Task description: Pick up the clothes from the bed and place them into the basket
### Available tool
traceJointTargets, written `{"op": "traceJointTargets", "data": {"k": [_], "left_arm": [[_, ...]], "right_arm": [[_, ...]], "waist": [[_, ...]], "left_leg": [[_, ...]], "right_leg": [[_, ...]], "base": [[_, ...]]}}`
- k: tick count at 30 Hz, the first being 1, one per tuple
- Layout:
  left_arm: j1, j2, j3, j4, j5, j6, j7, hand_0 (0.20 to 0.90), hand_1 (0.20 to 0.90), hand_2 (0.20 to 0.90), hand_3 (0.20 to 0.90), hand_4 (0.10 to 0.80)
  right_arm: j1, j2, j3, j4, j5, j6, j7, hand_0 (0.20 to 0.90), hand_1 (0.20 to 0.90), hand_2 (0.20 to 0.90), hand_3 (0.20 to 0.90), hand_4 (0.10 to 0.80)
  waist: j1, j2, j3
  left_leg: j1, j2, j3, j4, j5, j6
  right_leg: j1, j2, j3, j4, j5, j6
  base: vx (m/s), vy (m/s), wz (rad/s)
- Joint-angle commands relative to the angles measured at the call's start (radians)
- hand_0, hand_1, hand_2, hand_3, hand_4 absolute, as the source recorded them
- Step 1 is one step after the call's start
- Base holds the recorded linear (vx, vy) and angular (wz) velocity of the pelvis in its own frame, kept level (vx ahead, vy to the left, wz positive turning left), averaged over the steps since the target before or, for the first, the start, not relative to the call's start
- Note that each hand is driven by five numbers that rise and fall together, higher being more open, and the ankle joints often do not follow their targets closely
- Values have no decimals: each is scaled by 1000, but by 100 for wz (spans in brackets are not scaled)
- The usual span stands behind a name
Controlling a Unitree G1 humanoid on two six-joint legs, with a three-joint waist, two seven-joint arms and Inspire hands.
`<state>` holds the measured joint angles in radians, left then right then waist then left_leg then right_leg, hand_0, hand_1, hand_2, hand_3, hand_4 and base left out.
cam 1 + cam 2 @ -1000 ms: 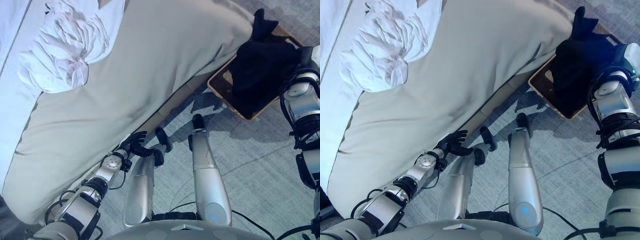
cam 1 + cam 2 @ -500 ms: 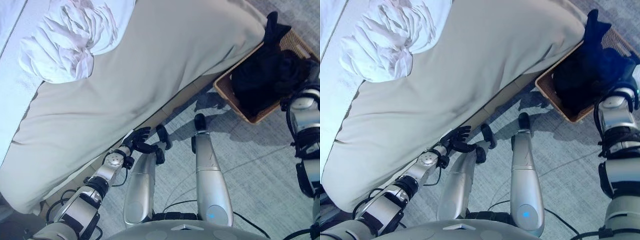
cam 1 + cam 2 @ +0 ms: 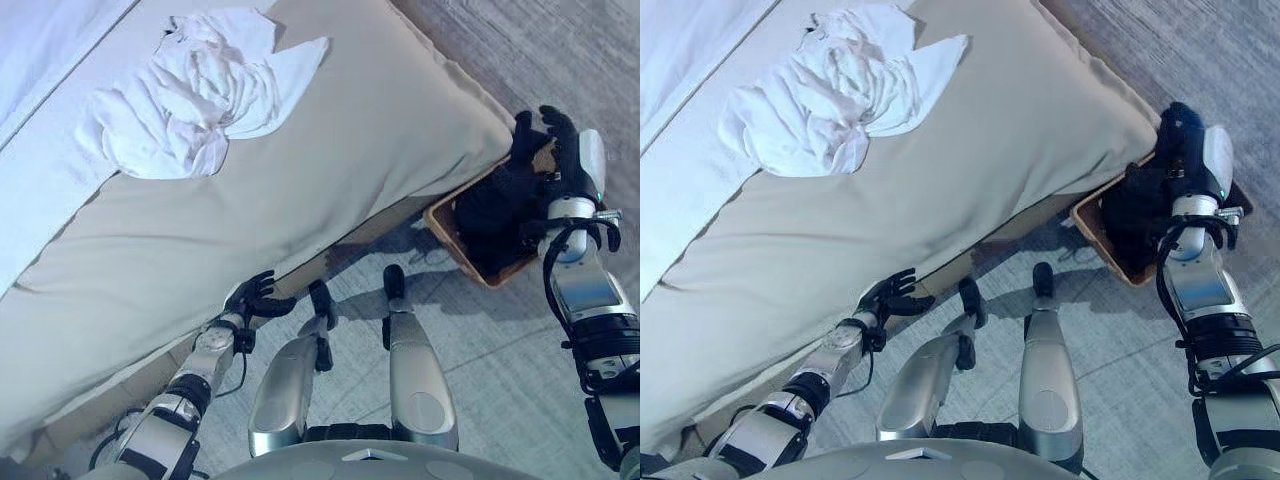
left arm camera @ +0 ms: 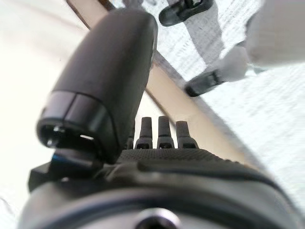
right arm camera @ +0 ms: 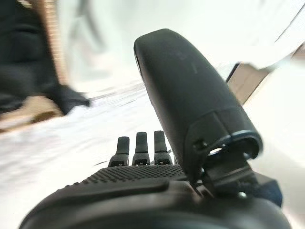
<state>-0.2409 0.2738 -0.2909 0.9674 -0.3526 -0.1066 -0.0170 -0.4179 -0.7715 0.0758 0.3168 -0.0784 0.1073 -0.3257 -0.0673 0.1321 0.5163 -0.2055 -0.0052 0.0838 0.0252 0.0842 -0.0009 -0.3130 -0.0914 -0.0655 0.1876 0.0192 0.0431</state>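
Observation:
A crumpled pile of white clothes [image 3: 195, 95] lies on the beige bed [image 3: 330, 170], toward its far side. A tan basket [image 3: 452, 243] stands on the floor at the bed's right corner, with dark clothes [image 3: 495, 215] inside it. My right hand [image 3: 562, 150] hovers over the basket's far side, open and empty; its wrist view shows straight fingers [image 5: 138, 145] and the dark clothes [image 5: 24, 57] beyond them. My left hand [image 3: 255, 297] is open and empty, low beside the bed's near edge, far from the white clothes.
A pale blue sheet [image 3: 40, 40] covers the bed's far left. The bed's wooden base [image 3: 385, 215] runs below the cover, next to the basket. Grey carpet [image 3: 520, 60] surrounds the bed and basket.
The camera has shifted. The dark clothes, held above the basket a second ago, now lie in it. My right hand has come free of them and stands open over the basket.

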Motion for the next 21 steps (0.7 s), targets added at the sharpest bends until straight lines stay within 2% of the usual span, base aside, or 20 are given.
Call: {"op": "traceJointTargets", "data": {"k": [1,4,6,8,15,16,21], "left_arm": [[98,76,23,44,11,-7,-1,900,900,900,900,800],[102,77,23,72,11,2,-11,900,900,900,900,800],[100,80,19,76,5,3,-12,900,900,900,900,800],[80,94,1,79,-1,8,-20,900,900,900,900,800],[39,114,-41,40,-47,11,-34,900,900,900,900,800],[40,114,-47,37,-51,7,-35,900,900,900,900,800],[77,112,-58,13,-97,-35,-50,900,900,900,900,800]], "right_arm": [[-99,10,37,-19,-61,-78,47,900,900,900,900,800],[-197,3,138,79,-98,-53,138,900,900,900,900,800],[-230,3,167,115,-104,-53,144,900,900,900,900,800],[-355,13,258,234,-120,-37,135,900,900,900,900,800],[-666,44,429,508,-171,35,17,900,900,900,900,800],[-693,49,443,537,-164,40,-3,900,900,900,900,800],[-821,68,469,637,-109,79,-134,900,900,900,900,800]], "waist": [[57,-123,-118],[128,-141,-130],[145,-144,-129],[202,-156,-107],[322,-152,-17],[337,-151,-7],[398,-136,4]], "left_leg": [[-30,-59,1,89,-105,24],[-41,-76,-42,126,-117,37],[-53,-80,-55,138,-117,39],[-93,-93,-91,188,-123,48],[-224,-120,-149,286,-124,60],[-224,-121,-159,298,-150,57],[-343,-127,-195,338,-137,59]], "right_leg": [[28,-30,-25,-42,21,23],[60,-54,-73,-41,15,24],[61,-59,-86,-38,16,25],[55,-75,-128,-9,12,23],[-17,-93,-216,96,-13,11],[-17,-90,-213,115,-37,17],[-118,-93,-257,198,-64,6]], "base": [[71,137,28],[87,152,45],[55,81,50],[42,67,61],[-3,56,55],[44,31,44],[10,71,34]]}}
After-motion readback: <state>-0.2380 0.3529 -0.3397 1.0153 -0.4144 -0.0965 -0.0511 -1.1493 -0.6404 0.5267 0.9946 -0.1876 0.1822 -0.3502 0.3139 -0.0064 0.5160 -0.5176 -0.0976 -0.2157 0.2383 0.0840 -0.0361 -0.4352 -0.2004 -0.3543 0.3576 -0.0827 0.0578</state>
